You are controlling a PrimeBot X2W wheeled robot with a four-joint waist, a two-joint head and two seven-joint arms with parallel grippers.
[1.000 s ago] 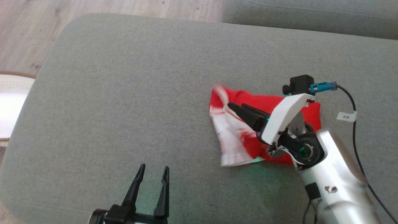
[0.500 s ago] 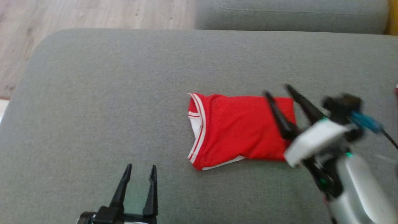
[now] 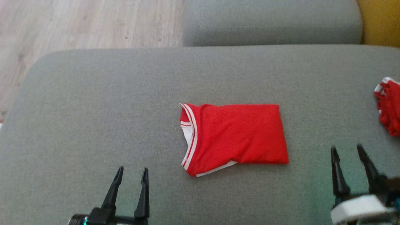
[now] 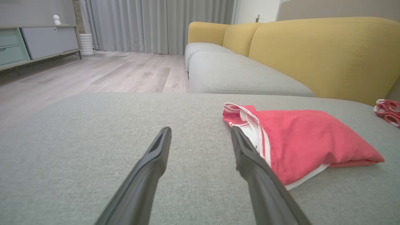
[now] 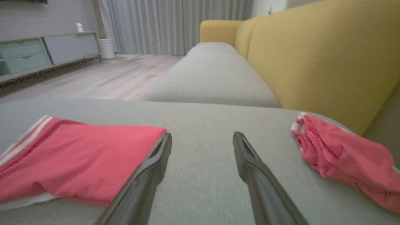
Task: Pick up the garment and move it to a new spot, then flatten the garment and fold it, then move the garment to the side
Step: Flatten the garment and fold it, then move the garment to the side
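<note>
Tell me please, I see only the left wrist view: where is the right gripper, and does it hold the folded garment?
Observer: The right gripper is open and empty, apart from the folded garment, to its right and nearer the robot.
Operator: The red thing at my right border, what is it?
Observer: A second garment, crumpled, lying on the cushion near the yellow backrest.
Operator: Is the fold neat from above?
Observer: Nearly a rectangle, with straight far and right edges.

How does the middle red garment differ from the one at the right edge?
The middle garment is folded flat; the right-edge garment is bunched and wrinkled. The middle garment lies centred on the cushion; the right-edge garment nearer the yellow backrest. Both are red with white trim.
</note>
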